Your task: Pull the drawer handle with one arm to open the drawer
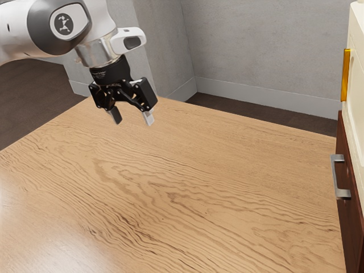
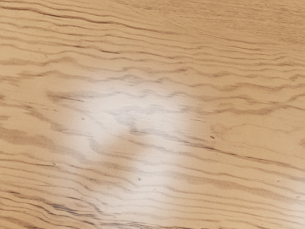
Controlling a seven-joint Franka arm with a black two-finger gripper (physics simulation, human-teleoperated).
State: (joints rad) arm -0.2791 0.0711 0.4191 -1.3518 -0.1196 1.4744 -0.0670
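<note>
Exterior view: the black gripper (image 1: 132, 120) hangs at the end of the white arm (image 1: 17, 31), with its jaws parted wide, nothing between them and nothing touching them. Its fingertips point down, one dark and one pale where they catch the light.

Under them spreads the worktop (image 1: 199, 187), tan wood with wavy brown grain and a pale shine at the exterior view's lower left. The wrist view looks onto that same wood, with small dark flecks and a milky patch of glare. Behind stand grey, mottled walls (image 1: 256, 45) with a lighter baseboard (image 1: 267, 98), and the floor (image 1: 28, 96) is dark brown.

At the exterior view's right edge, well apart from the jaws, is the drawer (image 1: 349, 213), with a dark reddish-brown front. Its handle (image 1: 334, 177) is a squared grey metal bar standing upright. Above it are a cream cabinet (image 1: 357, 85) and a golden-yellow strip (image 1: 345, 75).
</note>
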